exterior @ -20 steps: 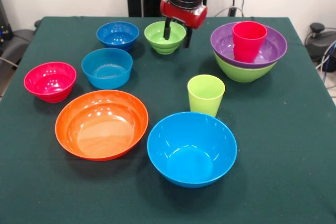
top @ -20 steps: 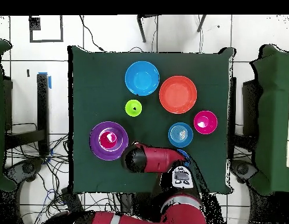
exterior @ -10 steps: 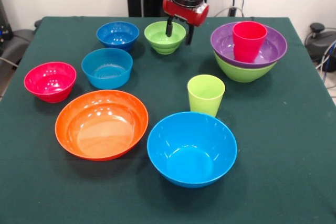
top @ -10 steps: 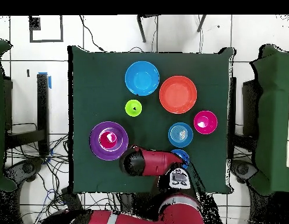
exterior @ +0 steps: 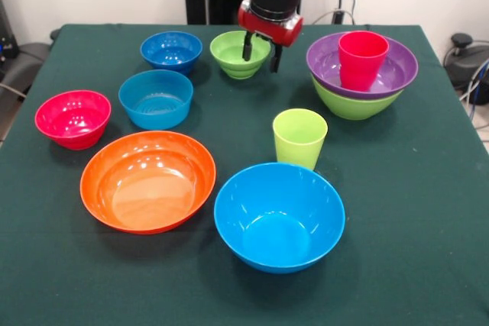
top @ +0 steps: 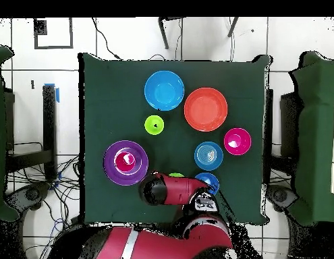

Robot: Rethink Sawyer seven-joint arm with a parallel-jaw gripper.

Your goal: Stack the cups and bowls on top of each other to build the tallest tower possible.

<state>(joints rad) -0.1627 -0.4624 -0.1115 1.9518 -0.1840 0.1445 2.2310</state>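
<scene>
My gripper [exterior: 260,49] hangs at the far side of the table [exterior: 428,211], its two dark fingers [exterior: 247,46] spread apart with the right rim of the small lime-green bowl [exterior: 239,53] between them; one finger sits inside the bowl, the other just off its right side. From above, my arm [top: 171,189] covers most of that bowl, only a sliver of green showing at its far edge.

To the right of my gripper stands the tower [exterior: 361,74]: the large lime-green bowl [exterior: 353,104] at the bottom, the purple bowl [exterior: 393,72] nested in it, and the red cup [exterior: 361,59] upright inside.

To the left of the small green bowl is the small dark blue bowl [exterior: 170,50], and nearer than that the small light blue bowl [exterior: 155,98]. The pink-red bowl [exterior: 72,117] sits at the left, well apart from the tower. Nearer still, the large orange bowl [exterior: 147,180] and the large light blue bowl [exterior: 279,215] lie side by side, almost touching. The lime-green cup [exterior: 299,137] stands upright just beyond the large light blue bowl, between it and the tower
</scene>
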